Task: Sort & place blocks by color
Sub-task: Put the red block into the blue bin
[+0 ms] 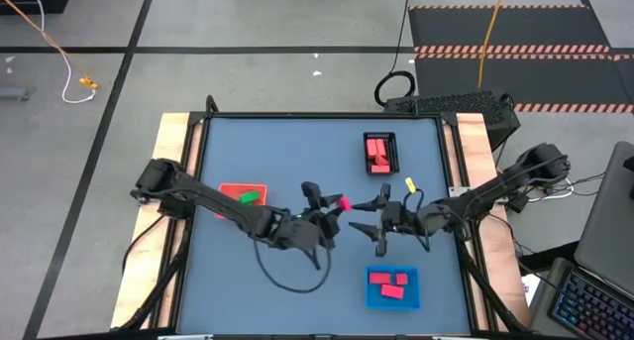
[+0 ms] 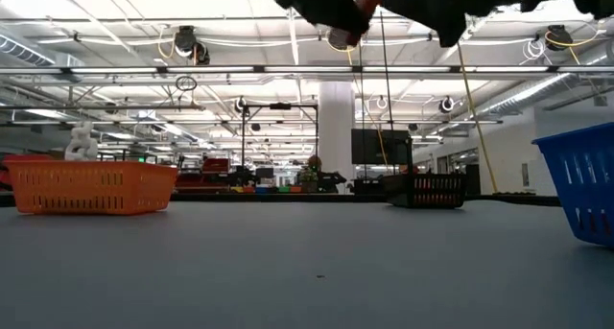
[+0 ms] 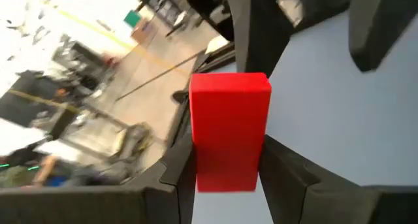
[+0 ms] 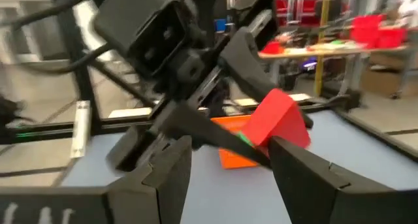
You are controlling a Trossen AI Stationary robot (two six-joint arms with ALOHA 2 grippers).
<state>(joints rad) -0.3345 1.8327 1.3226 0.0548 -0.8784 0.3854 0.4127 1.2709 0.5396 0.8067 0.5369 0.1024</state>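
My left gripper (image 1: 332, 209) is over the middle of the table, shut on a small red block (image 1: 344, 202), which fills the left wrist view (image 3: 230, 129). My right gripper (image 1: 367, 217) faces it from the table's right, open and just short of the block. In the right wrist view the block lies beyond the tip of its right-hand finger without touching it. Both grippers (image 2: 345, 8) hang high above the table in the low view. Other blocks lie in three trays. My left gripper pinches the red block between its two fingers (image 3: 287, 175), on the two long side faces near one end (image 3: 225, 172). The fingers reach in roughly level from the table's left. The block's other end (image 3: 230, 87) sticks out past the fingertips, lifted clear of the table.
An orange-red tray (image 1: 230, 190) on the left holds a green block (image 1: 249, 196). A black tray (image 1: 379, 152) far right of centre and a blue tray (image 1: 393, 287) near the near edge hold red or pink blocks. A cable loops below the left arm (image 1: 287, 271).
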